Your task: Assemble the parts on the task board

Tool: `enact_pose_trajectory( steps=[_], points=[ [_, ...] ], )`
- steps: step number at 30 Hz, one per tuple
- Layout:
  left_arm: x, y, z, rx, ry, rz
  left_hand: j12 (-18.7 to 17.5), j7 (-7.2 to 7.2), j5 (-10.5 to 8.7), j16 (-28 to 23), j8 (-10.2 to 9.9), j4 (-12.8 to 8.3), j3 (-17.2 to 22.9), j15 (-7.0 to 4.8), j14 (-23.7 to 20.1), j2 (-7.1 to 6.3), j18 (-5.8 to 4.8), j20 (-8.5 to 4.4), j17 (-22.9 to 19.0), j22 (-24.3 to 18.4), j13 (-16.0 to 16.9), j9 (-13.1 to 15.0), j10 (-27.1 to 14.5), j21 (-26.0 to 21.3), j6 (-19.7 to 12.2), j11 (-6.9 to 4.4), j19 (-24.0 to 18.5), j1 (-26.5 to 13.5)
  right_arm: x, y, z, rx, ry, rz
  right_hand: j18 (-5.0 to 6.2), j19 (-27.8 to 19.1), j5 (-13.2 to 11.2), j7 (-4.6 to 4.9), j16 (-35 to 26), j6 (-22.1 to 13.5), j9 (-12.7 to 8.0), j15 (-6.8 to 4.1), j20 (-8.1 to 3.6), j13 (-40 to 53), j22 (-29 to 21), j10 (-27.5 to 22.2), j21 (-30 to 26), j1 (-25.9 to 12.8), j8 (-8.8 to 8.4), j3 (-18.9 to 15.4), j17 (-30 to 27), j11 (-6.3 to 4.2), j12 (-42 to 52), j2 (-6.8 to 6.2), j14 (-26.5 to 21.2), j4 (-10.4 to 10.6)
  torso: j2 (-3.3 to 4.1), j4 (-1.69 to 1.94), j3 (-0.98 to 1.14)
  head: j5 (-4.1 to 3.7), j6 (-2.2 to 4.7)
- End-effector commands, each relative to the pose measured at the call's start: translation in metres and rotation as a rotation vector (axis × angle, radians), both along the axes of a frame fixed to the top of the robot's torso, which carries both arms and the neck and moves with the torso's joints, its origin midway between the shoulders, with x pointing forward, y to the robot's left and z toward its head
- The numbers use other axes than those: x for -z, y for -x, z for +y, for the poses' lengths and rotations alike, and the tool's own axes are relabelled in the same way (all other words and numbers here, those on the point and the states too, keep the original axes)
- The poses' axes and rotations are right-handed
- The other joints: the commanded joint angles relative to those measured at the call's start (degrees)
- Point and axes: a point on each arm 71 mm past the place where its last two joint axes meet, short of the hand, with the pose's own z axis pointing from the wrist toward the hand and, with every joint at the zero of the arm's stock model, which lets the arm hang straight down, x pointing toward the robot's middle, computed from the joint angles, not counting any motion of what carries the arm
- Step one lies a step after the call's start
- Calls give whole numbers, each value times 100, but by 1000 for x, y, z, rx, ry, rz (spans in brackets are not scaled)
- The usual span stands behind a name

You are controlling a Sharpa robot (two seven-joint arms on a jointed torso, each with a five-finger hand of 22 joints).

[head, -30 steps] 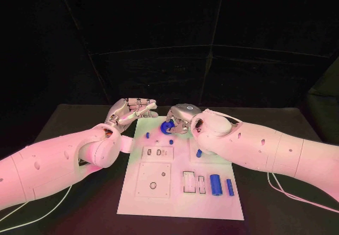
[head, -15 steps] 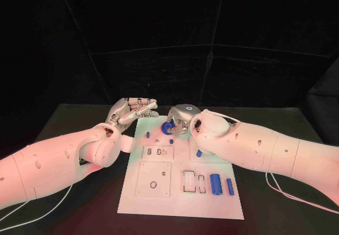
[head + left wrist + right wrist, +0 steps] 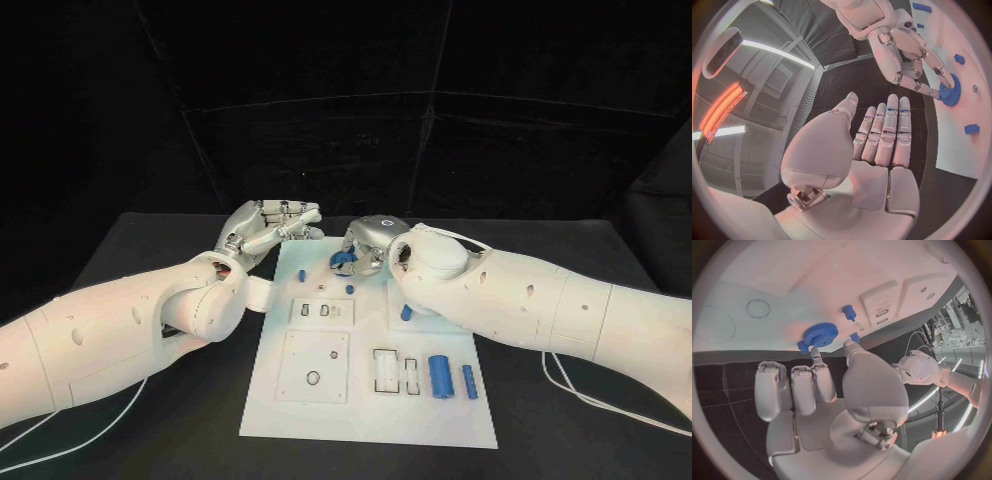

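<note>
Black curtains back a black surface (image 3: 144, 250) on which the white task board (image 3: 368, 415) lies lengthwise, running away from the robot. At the board's far end, the right hand (image 3: 371, 243) has its fingertips on a blue gear (image 3: 821, 333); the wrist views show the toothed disc lying flat on the board, a finger and the thumb touching its rim, though whether it is truly pinched cannot be told. The left hand (image 3: 267, 226) hovers just off the board's far left corner, holding nothing, its fingers straight and close together. Two blue cylinders (image 3: 440, 377) lie side by side near the board's near right corner, their long axes pointing away from the robot, and small blue pegs (image 3: 302, 275) dot the board's far half. One blue piece (image 3: 405, 313) is partly hidden by the right forearm. No writing can be read on the board.
</note>
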Motion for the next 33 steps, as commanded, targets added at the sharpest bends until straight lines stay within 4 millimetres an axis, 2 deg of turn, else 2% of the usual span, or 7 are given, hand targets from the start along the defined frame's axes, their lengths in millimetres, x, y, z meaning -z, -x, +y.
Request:
enact_pose_trajectory(
  steps=[1,8,15,18,21,27,33],
  points=[
    [-2,0,-1,10,5,-3,-34,-3,1,-33,-20,-31,0,-8,11,66,76,-14,6,-9,-9,-7,40,-22,40,-7,28,10,3,-1,-2,2,15,53,-106,10,83,2,27,44,6,18,38,602,393,38,17,-53,-28,-88,467,27,-12,19,389,27,2,-1,-1,0,-2],
    [-2,0,0,8,3,-2,-40,2,1,-37,-26,-35,0,-7,9,66,76,-13,6,-11,-10,-9,36,-24,36,-3,27,8,3,-2,-8,24,-3,55,-105,10,116,-1,32,60,8,16,36,613,392,45,16,-47,-26,-131,479,24,-2,50,392,39,2,0,-2,-8,-3],
    [-1,-1,2,2,1,-2,-43,5,1,-39,-29,-38,0,-5,8,66,75,-13,6,-13,-11,-9,34,-26,34,-1,26,7,-13,1,-25,17,-178,-79,-117,43,588,0,47,64,2,13,31,663,445,79,39,400,-63,-251,511,21,40,189,398,-155,-9,-12,11,-7,19],
    [-1,-1,6,-5,-2,-3,-45,6,1,-41,-31,-40,1,-5,7,66,75,-12,6,-14,-11,-9,33,-27,33,0,25,7,-19,5,-40,-13,-269,-105,-120,52,378,13,56,35,-3,18,34,646,459,62,44,723,-89,-248,535,29,16,197,402,-367,-10,-26,9,-3,33],
    [-2,-2,8,-12,-4,-5,-45,6,1,-41,-31,-40,1,-5,7,66,75,-12,6,-14,-11,-9,33,-27,33,0,25,7,-21,11,-57,-25,-322,-81,-122,57,188,20,60,22,-3,26,41,628,469,47,47,805,-96,-293,548,37,-6,182,403,-432,-18,-39,6,-33,58],
    [-3,-3,11,-17,-6,-7,-47,3,1,-43,-33,-46,4,-4,7,69,75,-12,7,-15,-11,-9,33,-28,34,0,25,10,-20,20,-110,-5,-387,65,-121,52,-49,-1,48,113,13,16,43,603,466,27,43,1008,-55,-372,524,21,-38,136,395,-606,-59,-104,34,-60,86],
    [-2,-3,9,-9,-4,-6,-49,-7,1,-49,-33,-62,15,-5,8,79,75,-12,9,-19,-9,-7,45,-32,46,-6,25,20,-19,22,-158,-9,-416,112,-120,46,-347,-26,39,219,14,-10,23,592,459,18,36,1595,-26,-337,518,-10,-61,101,392,-1077,-92,-159,63,-120,112]
  ],
)
